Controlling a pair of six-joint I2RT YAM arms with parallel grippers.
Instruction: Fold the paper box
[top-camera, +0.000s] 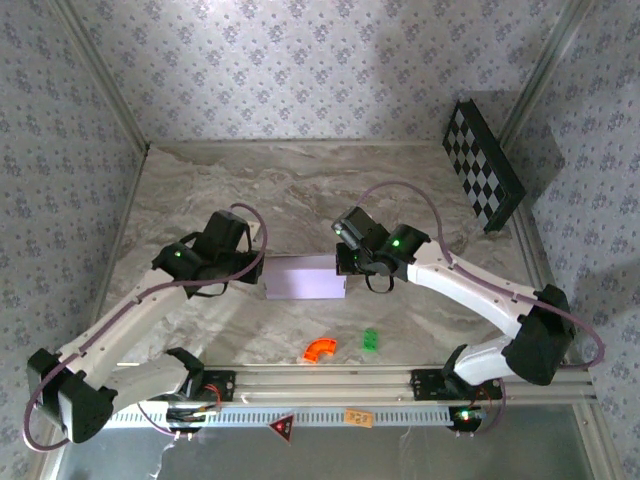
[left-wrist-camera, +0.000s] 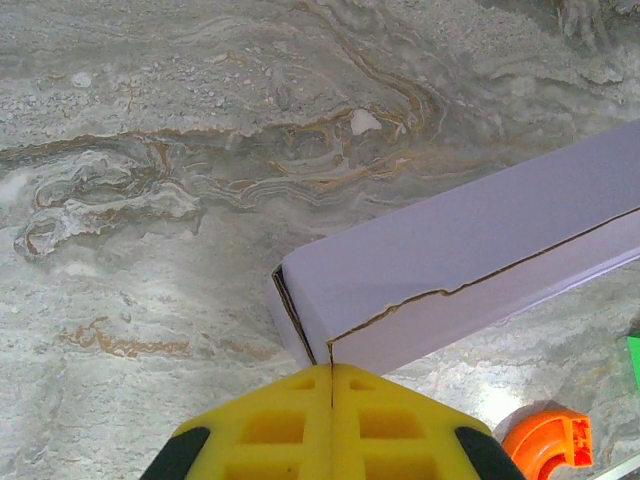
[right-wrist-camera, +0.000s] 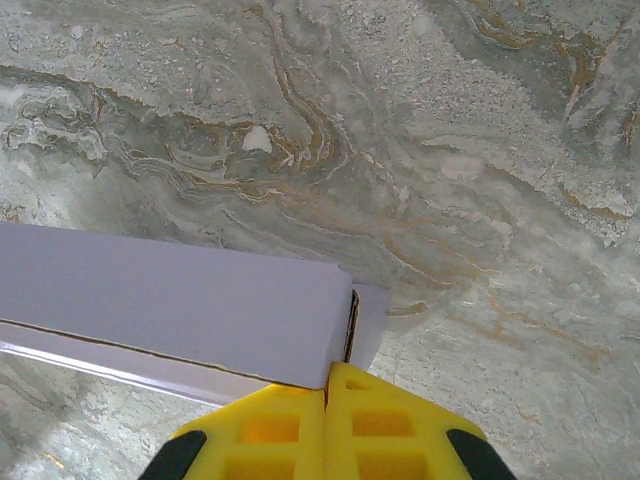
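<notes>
The box is nearly made. It lies on the table between the left tool and right tool. Each tool is squeezed together at one end, pinching the thin cardboard. One flap sticks out and needs tucking.

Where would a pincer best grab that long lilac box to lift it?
Probably mid-length, across its short width, coming straight down from above. The box lies flat with both long parallel sides free, so the middle should balance. I'd avoid the ends: the flap there looks loosely tucked and could give.
</notes>
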